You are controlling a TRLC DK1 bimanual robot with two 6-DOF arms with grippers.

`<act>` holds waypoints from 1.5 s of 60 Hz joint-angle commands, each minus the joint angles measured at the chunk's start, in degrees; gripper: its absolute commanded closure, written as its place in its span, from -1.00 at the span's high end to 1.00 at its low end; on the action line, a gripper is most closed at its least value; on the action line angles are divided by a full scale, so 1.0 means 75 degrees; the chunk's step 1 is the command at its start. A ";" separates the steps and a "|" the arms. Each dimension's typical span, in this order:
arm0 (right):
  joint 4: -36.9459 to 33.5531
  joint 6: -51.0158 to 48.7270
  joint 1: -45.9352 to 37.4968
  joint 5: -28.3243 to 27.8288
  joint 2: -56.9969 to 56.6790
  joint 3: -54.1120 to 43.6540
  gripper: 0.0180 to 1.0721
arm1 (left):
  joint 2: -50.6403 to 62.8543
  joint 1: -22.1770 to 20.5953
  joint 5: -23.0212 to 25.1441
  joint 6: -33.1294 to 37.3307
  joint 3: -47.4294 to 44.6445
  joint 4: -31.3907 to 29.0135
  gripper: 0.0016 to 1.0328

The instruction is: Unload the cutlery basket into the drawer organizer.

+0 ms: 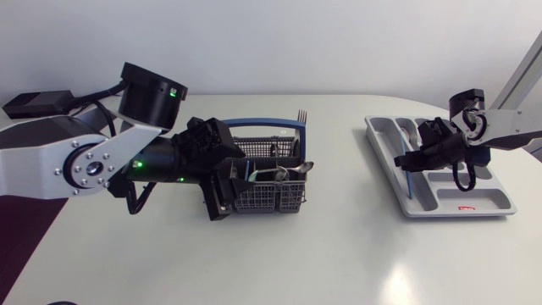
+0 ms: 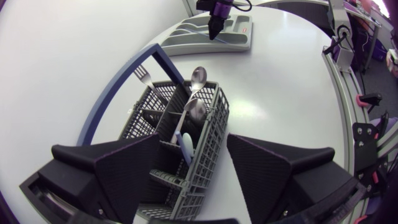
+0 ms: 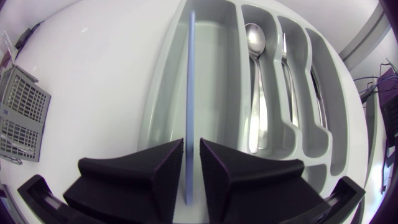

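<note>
Your right pincer [image 3: 191, 152] is clamped tight on a thin blue utensil [image 3: 189, 74]. It shows edge-on, so you can't tell what kind it is. It runs straight ahead over the outermost slot of the drawer organizer [image 3: 217, 81], with a spoon [image 3: 255, 50] lying one slot over. Your left pincer [image 2: 196, 142] gapes wide above the worktop, with the cutlery basket [image 2: 208, 118] between its fingers and one finger clear of the mesh. Just ahead, two spoons [image 2: 198, 78] and a fork [image 2: 142, 74] stand in the basket.
</note>
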 commanded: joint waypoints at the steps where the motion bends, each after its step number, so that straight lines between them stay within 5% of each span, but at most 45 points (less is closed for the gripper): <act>1: 0.0152 0.0148 -0.0002 0.0056 -0.0087 -0.0182 0.11 | 0.0118 0.0040 -0.0067 0.0152 -0.0264 0.0179 0.49; 13: 0.0598 0.0089 0.0151 0.0103 -0.0662 -0.0826 0.44 | 0.0153 0.0122 -0.0102 0.0011 -0.0311 0.0519 0.39; 39: 0.0832 0.0019 0.0924 0.0056 -0.2478 -0.2069 0.44 | 0.0669 0.0462 -0.0032 -0.0539 -0.0193 0.0964 0.05; 69: 0.0832 0.0031 0.1533 0.0079 -0.3181 -0.2619 0.44 | 0.0985 0.0427 0.0249 -0.0903 -0.0064 0.1304 -0.93; 90: 0.0633 0.0101 0.2143 0.0103 -0.3955 -0.2854 0.44 | 0.0282 0.0650 0.0636 -0.1301 0.0182 0.1199 -0.93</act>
